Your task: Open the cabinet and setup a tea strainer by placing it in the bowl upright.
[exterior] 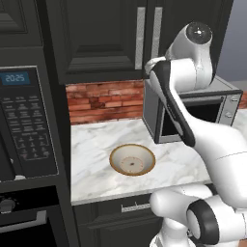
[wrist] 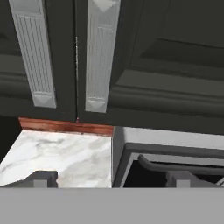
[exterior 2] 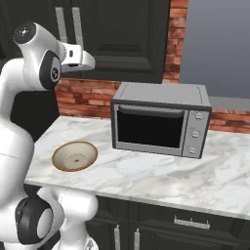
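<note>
At the far left of the left base view a black oven panel, and beside it the marble desk (exterior: 96, 144) runs across the middle of the frame. On it, low and centre, sits the bowl (exterior: 132, 159), tan rim up, cream inside, nothing in it. Above, across the top of the frame, the cabinet (exterior: 116, 34) has both doors shut, its two silver bar handles (exterior: 140, 31) side by side at the seam. Right of centre, the silver microwave (exterior: 226, 103) stands on the desk behind the white arm.

In the hand view the hand (wrist: 113, 178) is released, its fingertips (wrist: 41, 178) spread wide at the bottom of the frame with nothing between them. It looks at the lower ends of both handles in the upper left, but hangs below them and touches neither.

The tea strainer isn't out on the desk; by my reckoning it is behind those doors.

So we're on step one: opening the cabinet. The next move calls for lifting the hand, straddling one bar, clenching and swinging the door out wide enough to reach inside.
</note>
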